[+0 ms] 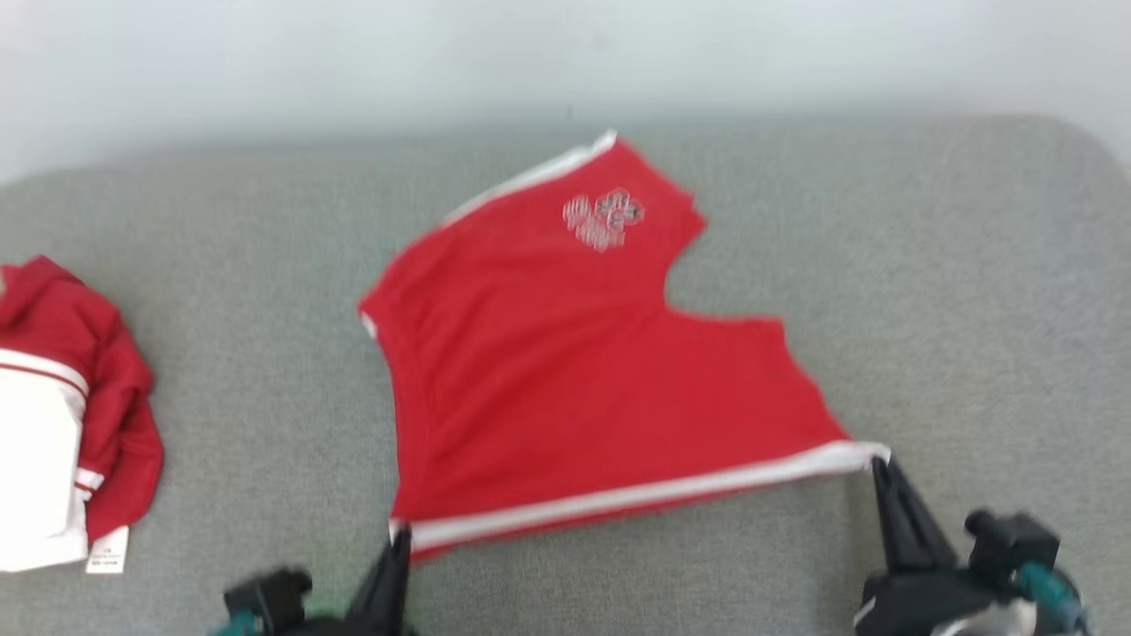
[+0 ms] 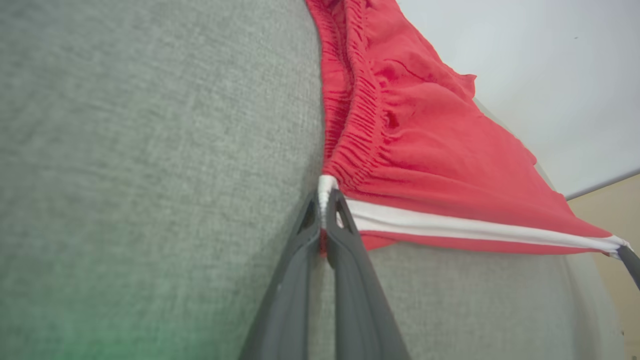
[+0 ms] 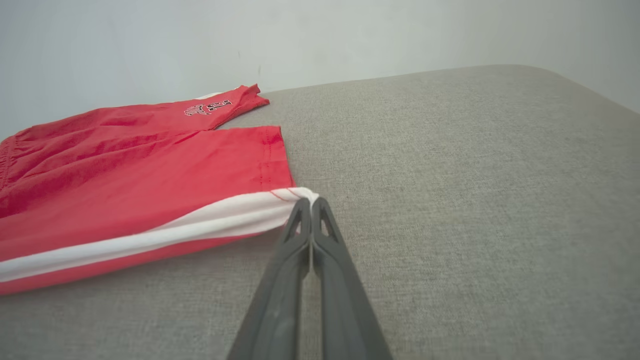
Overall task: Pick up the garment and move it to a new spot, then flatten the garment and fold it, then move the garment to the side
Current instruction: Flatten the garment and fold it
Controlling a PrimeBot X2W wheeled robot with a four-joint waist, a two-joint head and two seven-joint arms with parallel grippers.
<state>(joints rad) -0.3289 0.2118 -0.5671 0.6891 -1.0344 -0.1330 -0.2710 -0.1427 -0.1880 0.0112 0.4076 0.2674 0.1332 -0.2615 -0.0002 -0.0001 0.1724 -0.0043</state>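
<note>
The garment [image 1: 565, 371] is a pair of red shorts with white side stripes and a small pale print, spread flat on the grey cushion [image 1: 247, 371]. My left gripper [image 1: 399, 533] is shut on the near waistband corner, where the white stripe ends [image 2: 326, 187]. Its fingers [image 2: 345, 235] pinch the cloth between them. My right gripper [image 1: 879, 464] is shut on the hem corner of the same stripe [image 3: 300, 195]. The stripe edge runs taut between the two grips. In the left wrist view the right gripper's tip [image 2: 629, 260] shows at the far end of the stripe.
A second red and white garment [image 1: 62, 415] lies bunched at the cushion's left edge, with a white label hanging from it. A pale wall [image 1: 565, 53] rises behind the cushion. Bare grey fabric lies to the right of the shorts [image 1: 972, 309].
</note>
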